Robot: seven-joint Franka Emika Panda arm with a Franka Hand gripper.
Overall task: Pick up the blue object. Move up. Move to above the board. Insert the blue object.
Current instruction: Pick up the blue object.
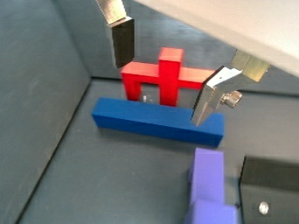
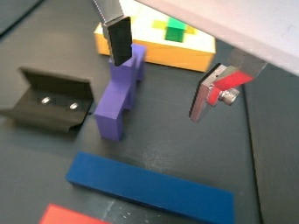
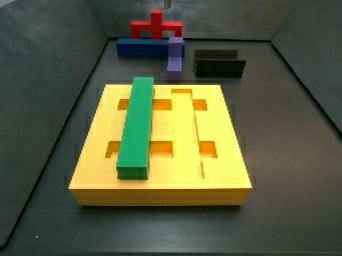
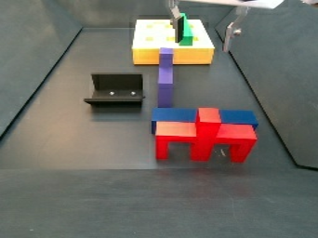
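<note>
The blue object (image 1: 158,122) is a long dark-blue bar lying flat on the grey floor, right in front of a red piece (image 1: 170,79). It also shows in the other wrist view (image 2: 152,188) and in both side views (image 3: 140,46) (image 4: 205,118). The board (image 3: 167,140) is a big yellow-orange block with a green bar (image 3: 138,125) lying in one groove. My gripper (image 1: 170,68) hangs open and empty, well above the floor and apart from the blue object. It shows in a wrist view (image 2: 163,68) and at the upper edge of a side view (image 4: 205,26).
A purple block (image 2: 121,92) lies between the board and the blue object. The dark fixture (image 2: 49,101) stands beside the purple block. Grey walls close in the floor on all sides.
</note>
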